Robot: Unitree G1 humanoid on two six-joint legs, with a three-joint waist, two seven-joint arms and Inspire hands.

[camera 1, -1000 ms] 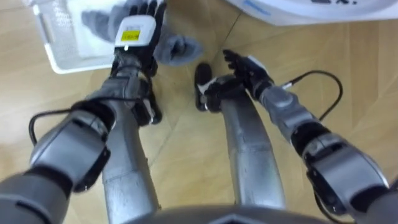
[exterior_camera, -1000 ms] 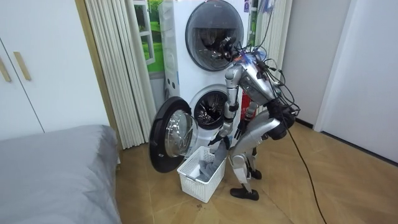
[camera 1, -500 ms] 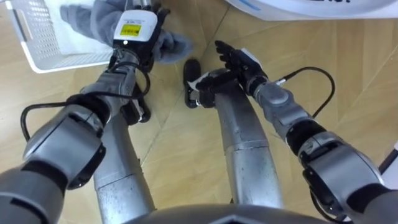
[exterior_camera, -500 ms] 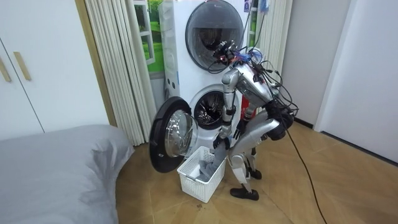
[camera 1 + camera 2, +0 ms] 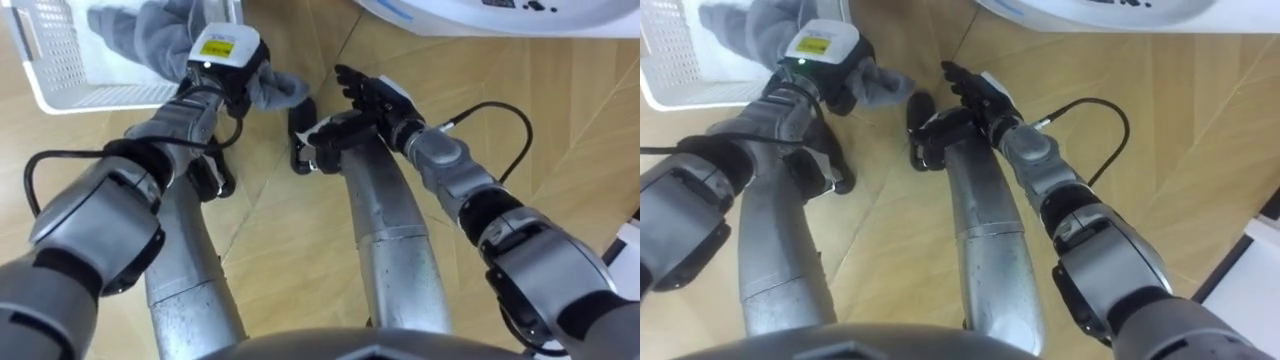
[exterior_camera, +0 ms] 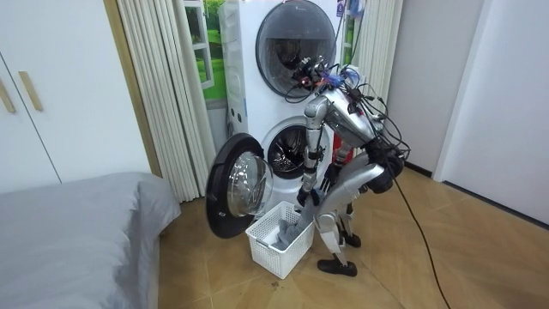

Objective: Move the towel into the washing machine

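Note:
A grey towel (image 5: 140, 28) lies in a white laundry basket (image 5: 62, 72) on the floor, and one end (image 5: 283, 88) hangs over the basket's rim. My left hand (image 5: 226, 58) rests on that end, its fingers curled down into the bunched cloth. My right hand (image 5: 372, 93) hovers over the wooden floor to the right of the towel, fingers straight and empty. In the room view I stand bent forward over the basket (image 6: 276, 243), in front of the lower washing machine (image 6: 290, 150), whose round door (image 6: 235, 184) stands open.
The washing machine's white front (image 5: 480, 14) runs along the top right edge. A second machine (image 6: 296, 39) is stacked above the lower one. A grey bed (image 6: 77, 227) fills the room view's left, with curtains (image 6: 163, 94) behind it. Bare wooden floor (image 5: 560, 150) lies to my right.
My left hand's fingers, straight a second ago, have curled into the towel's end at the basket's rim. The right hand has stayed open beside it.

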